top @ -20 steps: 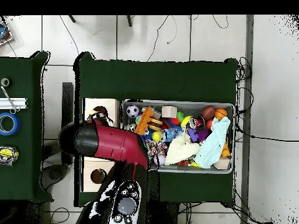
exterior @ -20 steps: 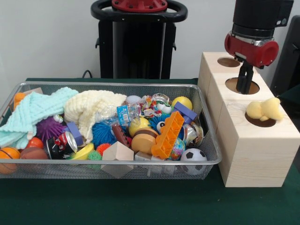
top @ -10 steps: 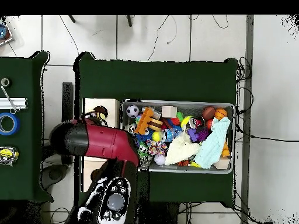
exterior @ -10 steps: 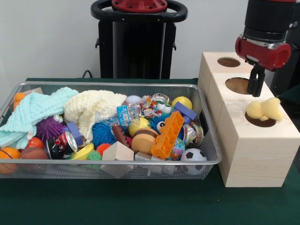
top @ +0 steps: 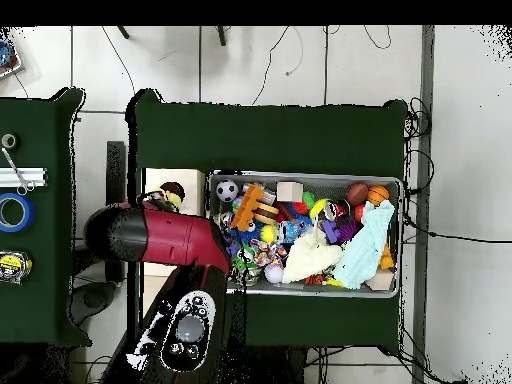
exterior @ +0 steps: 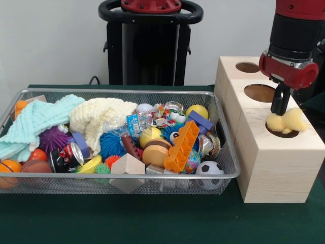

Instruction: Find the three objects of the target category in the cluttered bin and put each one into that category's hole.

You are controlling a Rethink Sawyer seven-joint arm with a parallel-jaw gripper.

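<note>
The gripper [exterior: 280, 104] hung over the wooden block at the right end of the bench [exterior: 152, 218], its dark tip reaching down to the yellow plush toy [exterior: 285, 120]. The toy sat in the mouth of the nearest hole [exterior: 282, 131], bulging above the rim rather than sunk in. The tip appeared to touch the toy's upper edge; its fingers were together.

The pale wooden block [exterior: 269, 152] carried three round holes in a row. The smallest hole [exterior: 248, 67] lay at the far end, toward the pedestal, and appeared unoccupied. The middle hole [exterior: 259, 93] lay just behind the gripper.

The bin [exterior: 122, 179] stood on the green cloth just beside the block, to its left in the front view. It was packed full. Contents noted included a mint green cloth [exterior: 35, 122], a cream knitted cloth [exterior: 99, 119], a purple spiky ball [exterior: 53, 138], a blue spiky ball [exterior: 111, 145], an orange toy block [exterior: 182, 146], a small soccer ball [exterior: 209, 169] and a small basketball [exterior: 9, 168].

In the overhead view the red arm [top: 165, 238] covered most of the wooden block.
</note>
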